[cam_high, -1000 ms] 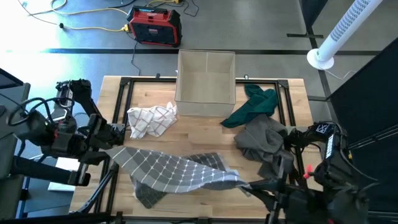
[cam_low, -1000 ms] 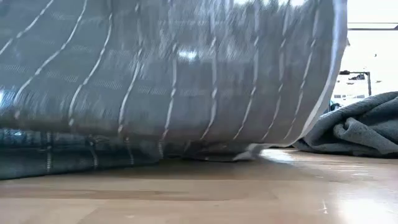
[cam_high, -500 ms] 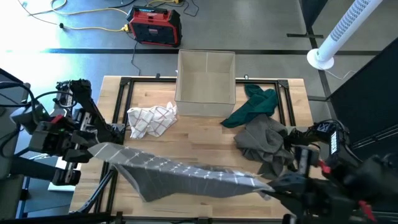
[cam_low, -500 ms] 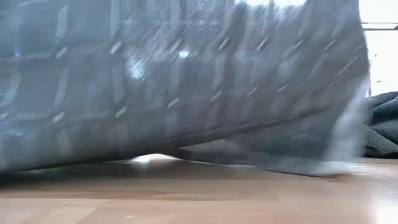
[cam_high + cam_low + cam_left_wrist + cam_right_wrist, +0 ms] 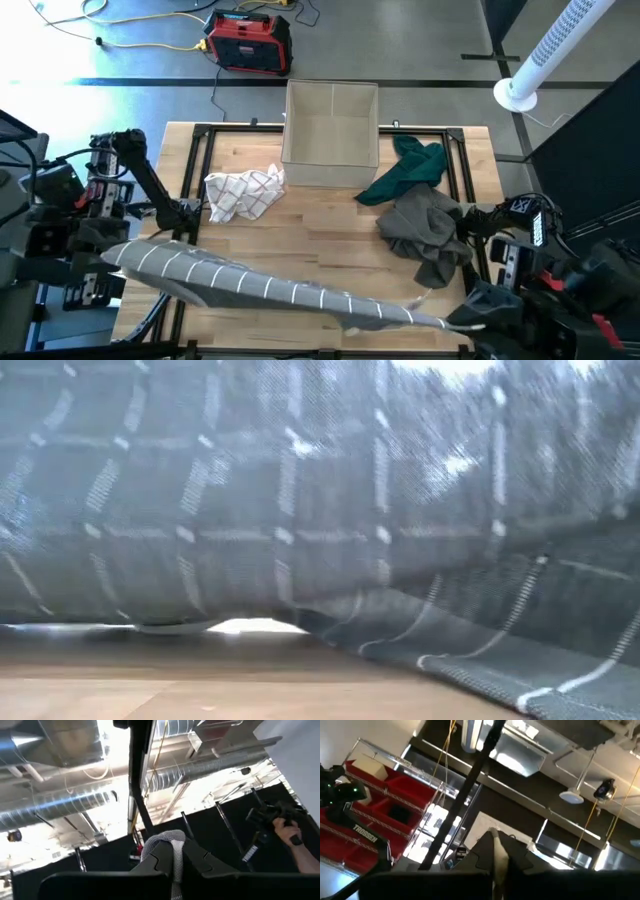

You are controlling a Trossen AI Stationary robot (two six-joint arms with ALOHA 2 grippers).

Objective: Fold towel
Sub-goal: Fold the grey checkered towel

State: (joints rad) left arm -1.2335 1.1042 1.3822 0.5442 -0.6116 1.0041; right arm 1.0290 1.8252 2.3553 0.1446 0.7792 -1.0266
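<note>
The grey grid-striped towel (image 5: 270, 292) hangs stretched, seemingly taut, between left gripper (image 5: 172, 854) and right gripper (image 5: 496, 851), each clamping one corner.

Both grippers stretch the grey towel (image 5: 270, 292) taut.
</note>
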